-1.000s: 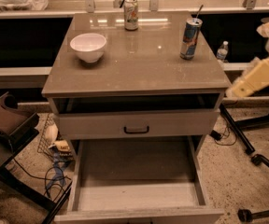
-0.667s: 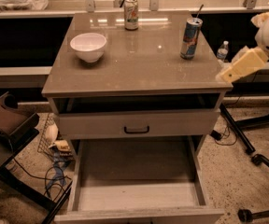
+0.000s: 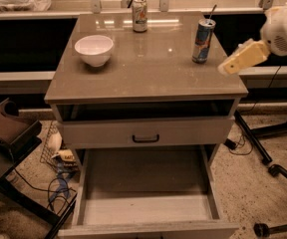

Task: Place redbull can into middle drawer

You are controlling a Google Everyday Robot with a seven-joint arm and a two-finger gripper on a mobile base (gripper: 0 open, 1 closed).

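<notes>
gripper (image 3: 229, 66), pale yellow, hovers at the right edge of the cabinet top (image 3: 148, 76), near the redbull can (image 3: 203, 40) and apart from it; whether it is released or clenched cannot be told. redbull can stands upright on the top's right rear part. middle drawer (image 3: 146, 210) is pulled out, low at the front. white bowl (image 3: 94, 49) at left; green-and-orange can (image 3: 140, 14) at rear; drawer front with black handle (image 3: 145, 138) sits between top and open drawer.

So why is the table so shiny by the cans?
In the camera view, light bounces off the glossy tabletop in pale streaks beside the printed can, with a glint left of the redbull can; the middle drawer is dark at its back; the gripper hovers by the table's right edge.
</notes>
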